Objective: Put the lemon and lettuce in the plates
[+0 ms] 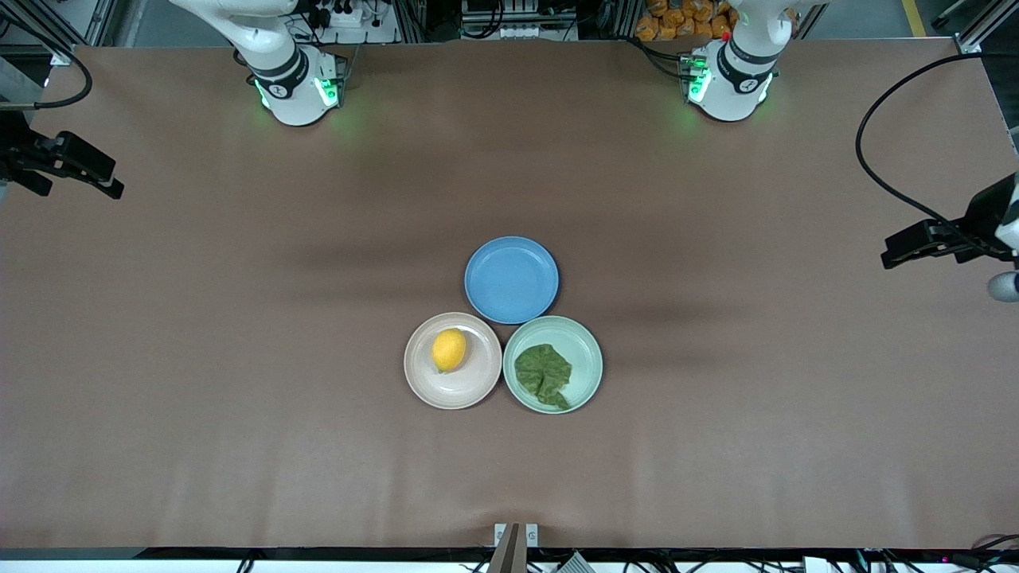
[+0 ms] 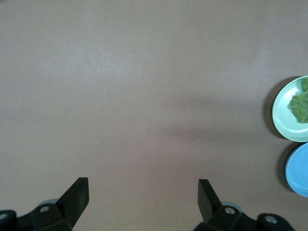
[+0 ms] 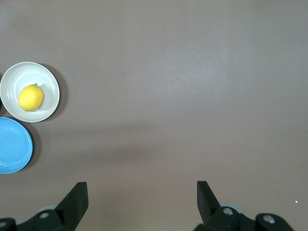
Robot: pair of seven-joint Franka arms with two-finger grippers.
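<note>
— Where do the lemon (image 1: 449,349) and lettuce leaf (image 1: 544,376) lie?

— The lemon is in the beige-pink plate (image 1: 424,382), the lettuce in the mint-green plate (image 1: 587,350), both well away from either hand.

— The hands?

— The left gripper (image 2: 143,192) and right gripper (image 3: 142,195) hang spread wide and empty over bare table at their own ends; the right waits, the left is moving. I judge some move remains.

In the left wrist view the mint green plate (image 2: 284,113) is cut by the picture's edge, and only part of the lettuce (image 2: 300,106) shows. The blue plate (image 2: 297,169) is cut there too — and again in the right wrist view. In the front view both arms leave the picture at the tabletop's ends; the left gripper (image 1: 907,248) and right gripper (image 1: 99,181) show only partly — dark shapes. Each wrist view cuts off its own gripper's body.
</note>
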